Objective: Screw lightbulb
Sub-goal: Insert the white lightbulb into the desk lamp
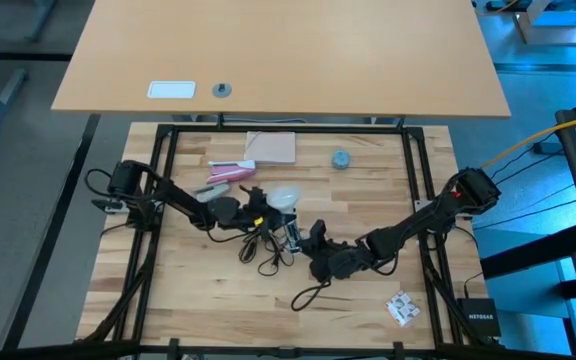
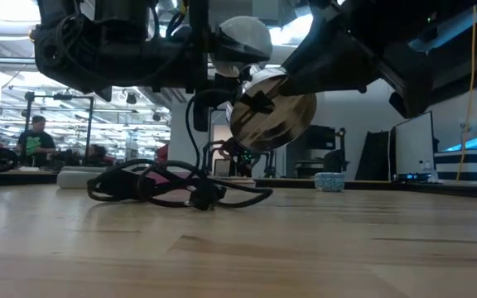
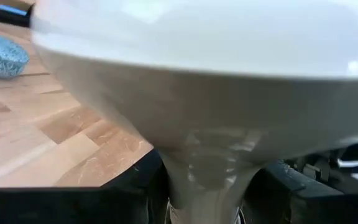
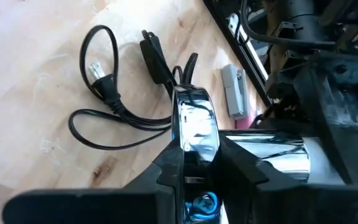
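Two grippers met above the cord (image 1: 268, 255): left gripper (image 1: 258, 203) clamped the lightbulb (image 1: 285, 195), right gripper (image 4: 194, 163) pinched the socket (image 2: 272, 108), presumably aligning threads.

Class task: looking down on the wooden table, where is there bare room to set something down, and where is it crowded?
Bare wood lies along the near edge left of the small white packet, and between the beige pad and the blue-grey cap. The centre is crowded: black cord, lightbulb, socket and both grippers.

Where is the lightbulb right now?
In the high view the lightbulb sits mid-table, held in the left gripper, just beside the silvery socket that the right gripper holds.
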Controlling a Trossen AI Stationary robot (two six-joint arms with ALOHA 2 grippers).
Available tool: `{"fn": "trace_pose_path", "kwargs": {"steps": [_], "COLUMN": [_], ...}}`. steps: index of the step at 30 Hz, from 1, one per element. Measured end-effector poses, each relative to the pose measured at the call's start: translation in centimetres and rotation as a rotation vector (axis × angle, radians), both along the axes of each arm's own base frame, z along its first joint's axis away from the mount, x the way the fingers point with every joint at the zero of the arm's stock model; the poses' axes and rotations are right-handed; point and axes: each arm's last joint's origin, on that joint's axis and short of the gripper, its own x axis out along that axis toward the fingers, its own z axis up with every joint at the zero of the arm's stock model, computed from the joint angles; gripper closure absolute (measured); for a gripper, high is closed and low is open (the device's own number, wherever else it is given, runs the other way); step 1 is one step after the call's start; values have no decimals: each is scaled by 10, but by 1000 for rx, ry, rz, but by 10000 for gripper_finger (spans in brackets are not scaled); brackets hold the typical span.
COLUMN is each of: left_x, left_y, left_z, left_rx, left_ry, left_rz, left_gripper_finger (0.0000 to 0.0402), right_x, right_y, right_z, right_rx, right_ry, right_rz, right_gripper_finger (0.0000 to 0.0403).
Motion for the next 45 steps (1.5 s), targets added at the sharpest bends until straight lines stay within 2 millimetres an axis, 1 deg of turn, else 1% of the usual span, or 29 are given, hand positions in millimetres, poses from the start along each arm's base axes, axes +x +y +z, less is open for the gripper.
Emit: {"fn": "trace_pose_path", "kwargs": {"steps": [4,9,13,16,23,31,35,40,45], "left_x": [-1,-1,-1,-2,-2,-3,-5,-10,-12], "left_y": [-5,-9,-11,-11,-9,3,9,16,19], "left_z": [0,3,7,7,7,8,13,24,33], "left_rx": [90,237,350,415,502,551,594,659,685], "left_ry": [8,-20,-70,-87,-134,-195,-269,-414,-458], "left_rz": [-21,-115,-186,-242,-430,-599,-669,-713,-720], "left_gripper_finger": [251,252,249,248,247,247,247,247,247], "right_x": [0,-1,-1,-1,0,2,5,9,12], "right_y": [1,2,3,4,5,7,9,10,11], "right_z": [0,0,0,0,0,2,7,17,26], "right_rx": [20,21,24,32,-27,-82,-124,-195,-206], "right_ry": [2,4,2,10,42,45,-4,-107,-210], "right_rz": [9,18,32,56,147,260,320,361,347], "right_gripper_finger": [332,331,319,319,318,316,315,315,315]}}
